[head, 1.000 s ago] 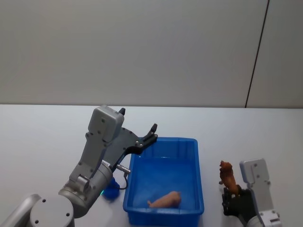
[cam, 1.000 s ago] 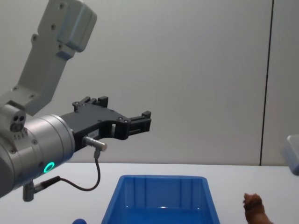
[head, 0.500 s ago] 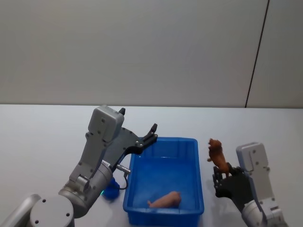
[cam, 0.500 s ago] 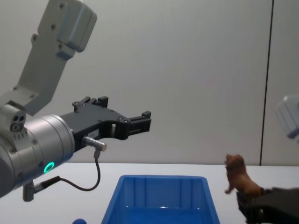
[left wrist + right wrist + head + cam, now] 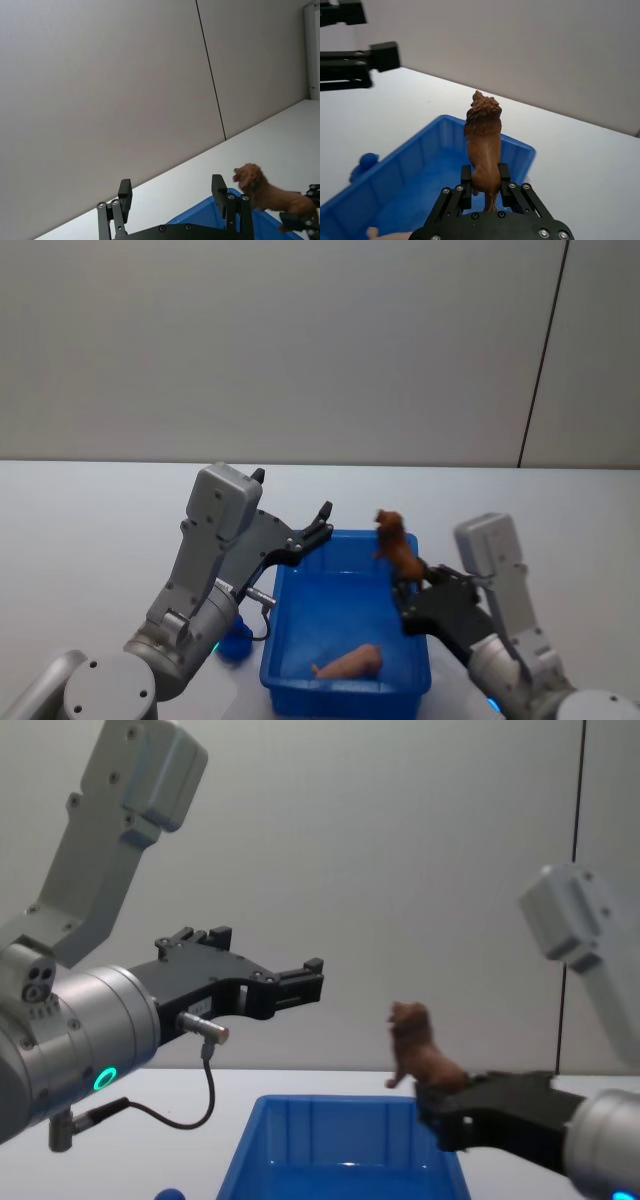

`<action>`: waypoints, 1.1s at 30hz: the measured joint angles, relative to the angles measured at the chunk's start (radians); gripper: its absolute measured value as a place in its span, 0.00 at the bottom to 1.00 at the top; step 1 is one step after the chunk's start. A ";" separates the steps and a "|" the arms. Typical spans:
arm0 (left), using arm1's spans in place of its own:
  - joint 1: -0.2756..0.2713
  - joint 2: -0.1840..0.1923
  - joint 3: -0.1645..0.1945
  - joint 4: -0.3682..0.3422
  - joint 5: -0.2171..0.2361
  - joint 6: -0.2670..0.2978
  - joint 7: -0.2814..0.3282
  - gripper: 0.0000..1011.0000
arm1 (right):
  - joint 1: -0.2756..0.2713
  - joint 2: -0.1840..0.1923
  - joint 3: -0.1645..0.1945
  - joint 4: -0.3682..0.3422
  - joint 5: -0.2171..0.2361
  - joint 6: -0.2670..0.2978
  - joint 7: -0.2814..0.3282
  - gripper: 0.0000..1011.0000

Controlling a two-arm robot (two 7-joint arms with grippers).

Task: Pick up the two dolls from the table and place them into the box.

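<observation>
Brown doll (image 5: pixel 398 545), a small fuzzy reddish-brown lion-shaped figure: airborne above the right rim of the blue bin (image 5: pixel 345 686), a bright blue rectangular plastic tub on the plain white table (image 5: pixel 100 520).

Head view:
- Right arm enters from lower right, wrist housing raised. The right gripper (image 5: pixel 412 592) points left toward the bin, fingers clamped on the brown doll's hind part.
- Left arm enters from lower left, elbow up. The left gripper (image 5: pixel 291 493) reaches fwd over the bin's far-left corner, fingers spread, nothing btwn them.
- Pink doll (image 5: pixel 350 662), a pale pinkish-cream figure, lies on the bin floor near the front wall.
- Small blue rounded object (image 5: pixel 232 645) sits on the table just beside the bin's left wall.

Left wrist view: 2 black fingers (image 5: pixel 218 187) stand apart and empty. The brown doll is beyond them, above the bin edge.

Right wrist view: 2 fingers (image 5: pixel 465 180) pinch the brown doll's rear legs. The doll is upright, head away from the cam, blue bin below.

Chest view: both grippers are above the bin, left one higher. The brown doll stands on the right gripper's tip.

Count: dolls 2, bin 1, grippers 2.
</observation>
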 joint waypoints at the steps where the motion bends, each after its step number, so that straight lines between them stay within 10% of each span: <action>1: 0.000 0.000 0.000 0.000 0.000 0.000 0.000 0.99 | 0.010 -0.007 -0.004 0.011 -0.001 0.000 0.017 0.29; 13: 0.000 0.000 0.000 0.000 0.000 0.000 0.000 0.99 | 0.071 -0.047 -0.022 0.090 -0.008 0.018 0.081 0.66; 25: 0.000 0.000 0.000 0.000 0.000 0.000 0.000 0.99 | 0.063 -0.044 -0.015 0.091 -0.015 0.019 0.001 0.98; 33: 0.000 0.000 0.000 0.000 0.000 0.000 0.000 0.99 | 0.023 -0.016 0.005 0.046 -0.017 0.009 -0.079 0.99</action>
